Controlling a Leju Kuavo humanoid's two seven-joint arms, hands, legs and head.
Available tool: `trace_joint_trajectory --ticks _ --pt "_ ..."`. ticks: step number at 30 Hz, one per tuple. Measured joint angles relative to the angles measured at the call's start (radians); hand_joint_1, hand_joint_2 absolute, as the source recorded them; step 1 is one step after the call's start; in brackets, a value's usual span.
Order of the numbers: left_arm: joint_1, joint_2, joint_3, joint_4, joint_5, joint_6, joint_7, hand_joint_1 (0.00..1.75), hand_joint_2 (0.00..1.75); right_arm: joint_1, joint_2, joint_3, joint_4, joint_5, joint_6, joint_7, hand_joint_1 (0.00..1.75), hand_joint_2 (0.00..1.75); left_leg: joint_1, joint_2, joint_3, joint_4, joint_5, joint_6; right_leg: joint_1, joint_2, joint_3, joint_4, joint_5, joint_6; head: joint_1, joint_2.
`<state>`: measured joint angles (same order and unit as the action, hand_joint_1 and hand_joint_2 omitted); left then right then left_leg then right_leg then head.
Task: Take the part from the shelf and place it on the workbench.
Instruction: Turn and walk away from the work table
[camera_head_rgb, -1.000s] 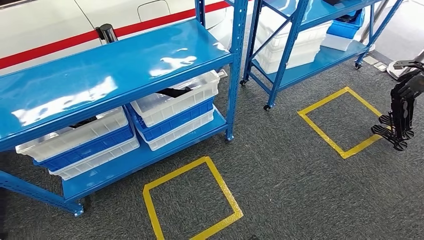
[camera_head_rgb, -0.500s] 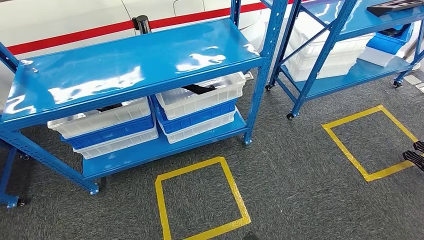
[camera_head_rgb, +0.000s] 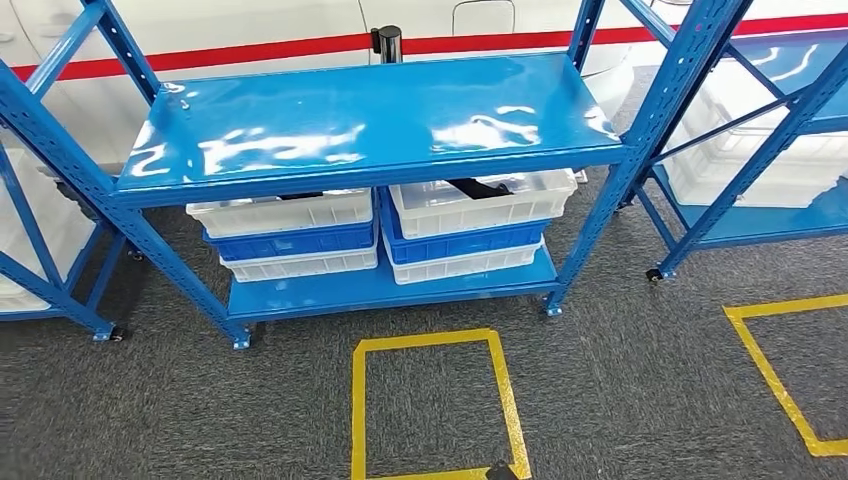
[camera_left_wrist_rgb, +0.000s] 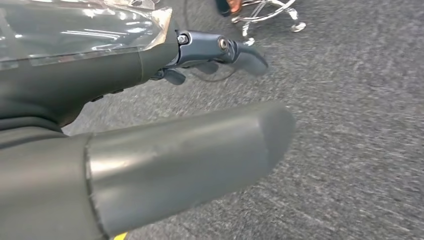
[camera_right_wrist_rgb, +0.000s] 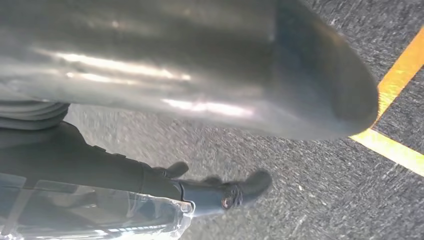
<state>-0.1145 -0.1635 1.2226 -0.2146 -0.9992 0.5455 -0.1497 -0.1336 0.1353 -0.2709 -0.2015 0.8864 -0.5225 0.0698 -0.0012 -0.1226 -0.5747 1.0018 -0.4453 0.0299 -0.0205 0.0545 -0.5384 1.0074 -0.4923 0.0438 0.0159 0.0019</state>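
Observation:
A blue metal shelf (camera_head_rgb: 370, 120) stands straight ahead, its top board bare and glossy. On its lower board sit two stacks of white and blue bins. A black part (camera_head_rgb: 480, 187) lies in the top white bin (camera_head_rgb: 480, 205) of the right stack. Another dark piece barely shows in the left stack's top bin (camera_head_rgb: 285, 212). My left hand (camera_left_wrist_rgb: 50, 100) hangs over grey carpet, thumb and dark fingers (camera_left_wrist_rgb: 220, 50) apart, holding nothing. My right hand (camera_right_wrist_rgb: 75, 160) also hangs over the carpet with nothing in it, fingers (camera_right_wrist_rgb: 230, 192) stretched away from the thumb.
A yellow tape square (camera_head_rgb: 430, 400) marks the carpet in front of the shelf, and another (camera_head_rgb: 790, 370) lies to the right. More blue shelves with white bins stand at the right (camera_head_rgb: 760, 170) and left (camera_head_rgb: 40, 230). A black post (camera_head_rgb: 387, 42) rises behind. A wheeled chair base (camera_left_wrist_rgb: 265, 12) is nearby.
The camera has turned left, so the whole scene slid right and the shelf with the bins is now centred. A black object on the floor has gone out of the head view's right edge.

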Motion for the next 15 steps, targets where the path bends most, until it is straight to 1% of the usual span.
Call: trace_joint_trajectory --ticks 1,2,3,4,5,6,7,8,9,10,11,12,13,14,15 --pt "0.002 0.001 0.002 0.000 0.005 -0.002 -0.003 0.00 0.00 -0.003 0.000 0.000 0.000 -0.003 -0.003 -0.010 0.00 0.00 0.002 -0.004 -0.002 0.000 0.000 -0.004 0.000 -0.008 0.002 -0.001 0.002 -0.010 0.000 0.000" --pt "0.003 0.002 0.005 0.000 0.010 -0.003 -0.007 0.00 0.00 -0.006 0.000 -0.001 0.000 -0.008 -0.007 -0.022 0.00 0.00 0.004 0.004 -0.005 0.003 -0.002 -0.009 -0.001 -0.014 0.004 -0.002 0.004 -0.018 0.000 0.000" --pt "0.005 0.002 0.008 0.000 0.015 -0.004 -0.011 0.00 0.00 -0.009 0.000 -0.001 -0.001 -0.012 -0.010 -0.034 0.00 0.00 0.005 0.025 -0.012 0.017 -0.012 -0.013 -0.003 -0.020 0.007 -0.003 0.007 -0.026 -0.002 0.000" --pt "0.004 0.003 0.012 0.000 0.019 -0.005 -0.015 0.00 0.00 -0.012 0.000 -0.002 -0.001 -0.015 -0.012 -0.043 0.00 0.00 0.005 0.053 -0.027 0.051 -0.033 -0.018 -0.005 -0.026 0.008 -0.004 0.008 -0.033 -0.004 0.000" --pt "0.002 0.003 0.015 0.000 0.023 -0.006 -0.019 0.00 0.00 -0.015 0.000 -0.003 -0.001 -0.018 -0.013 -0.049 0.00 0.00 0.006 0.083 -0.053 0.105 -0.064 -0.023 -0.004 -0.033 0.009 -0.005 0.008 -0.039 -0.005 0.000" --pt "0.000 0.003 0.017 0.000 0.026 -0.007 -0.022 0.00 0.00 -0.016 -0.001 -0.004 -0.001 -0.019 -0.013 -0.053 0.00 0.00 0.007 0.103 -0.089 0.173 -0.098 -0.027 -0.002 -0.040 0.008 -0.004 0.007 -0.042 -0.007 0.000" --pt "-0.002 0.003 0.019 0.000 0.027 -0.008 -0.026 0.00 0.00 -0.016 -0.002 -0.006 -0.001 -0.021 -0.013 -0.055 0.00 0.00 0.010 0.111 -0.125 0.240 -0.125 -0.030 0.000 -0.049 0.008 -0.004 0.006 -0.044 -0.008 0.000" --pt "-0.003 0.003 0.019 0.000 0.030 -0.009 -0.028 0.00 0.00 -0.016 -0.003 -0.008 -0.001 -0.021 -0.013 -0.056 0.00 0.00 0.012 0.114 -0.150 0.284 -0.135 -0.031 0.001 -0.056 0.008 -0.004 0.005 -0.045 -0.008 0.000" --pt "-0.002 0.003 0.020 0.000 0.033 -0.010 -0.031 0.00 0.00 -0.018 -0.004 -0.010 -0.001 -0.022 -0.013 -0.058 0.00 0.00 0.013 0.115 -0.157 0.292 -0.125 -0.031 0.002 -0.061 0.008 -0.004 0.004 -0.046 -0.008 0.000" --pt "-0.002 0.003 0.022 0.000 0.036 -0.012 -0.034 0.00 0.00 -0.020 -0.004 -0.011 -0.002 -0.022 -0.013 -0.060 0.00 0.00 0.013 0.117 -0.141 0.257 -0.097 -0.029 0.003 -0.065 0.010 -0.004 0.003 -0.046 -0.008 0.000" --pt "-0.002 0.003 0.024 0.000 0.038 -0.014 -0.037 0.00 0.44 -0.022 -0.004 -0.012 -0.002 -0.023 -0.013 -0.061 0.00 0.00 0.013 0.118 -0.107 0.189 -0.059 -0.024 0.004 -0.068 0.012 -0.004 0.002 -0.046 -0.008 0.000" --pt "-0.003 0.004 0.026 0.000 0.039 -0.016 -0.039 0.00 0.87 -0.025 -0.003 -0.013 -0.002 -0.024 -0.013 -0.063 0.00 0.00 0.010 0.123 -0.069 0.115 -0.029 -0.017 0.005 -0.070 0.014 -0.004 0.000 -0.044 -0.007 0.000" --pt "-0.004 0.005 0.028 0.000 0.039 -0.017 -0.041 0.00 1.31 -0.028 -0.003 -0.014 -0.002 -0.025 -0.012 -0.064 0.00 0.00 0.008 0.127 -0.038 0.055 -0.008 -0.012 0.008 -0.071 0.015 -0.004 -0.002 -0.042 -0.007 0.000" --pt "-0.005 0.005 0.029 0.000 0.039 -0.019 -0.042 0.00 1.75 -0.030 -0.002 -0.016 -0.002 -0.026 -0.012 -0.066 0.00 0.00 0.006 0.131 -0.020 0.019 0.002 -0.014 0.013 -0.072 0.013 -0.003 -0.005 -0.041 -0.007 0.000" --pt "-0.006 0.005 0.031 0.000 0.039 -0.021 -0.044 0.00 1.75 -0.032 -0.002 -0.018 -0.002 -0.027 -0.012 -0.068 0.00 0.00 0.003 0.133 -0.014 0.006 0.002 -0.018 0.017 -0.073 0.010 -0.003 -0.007 -0.040 -0.006 0.000"
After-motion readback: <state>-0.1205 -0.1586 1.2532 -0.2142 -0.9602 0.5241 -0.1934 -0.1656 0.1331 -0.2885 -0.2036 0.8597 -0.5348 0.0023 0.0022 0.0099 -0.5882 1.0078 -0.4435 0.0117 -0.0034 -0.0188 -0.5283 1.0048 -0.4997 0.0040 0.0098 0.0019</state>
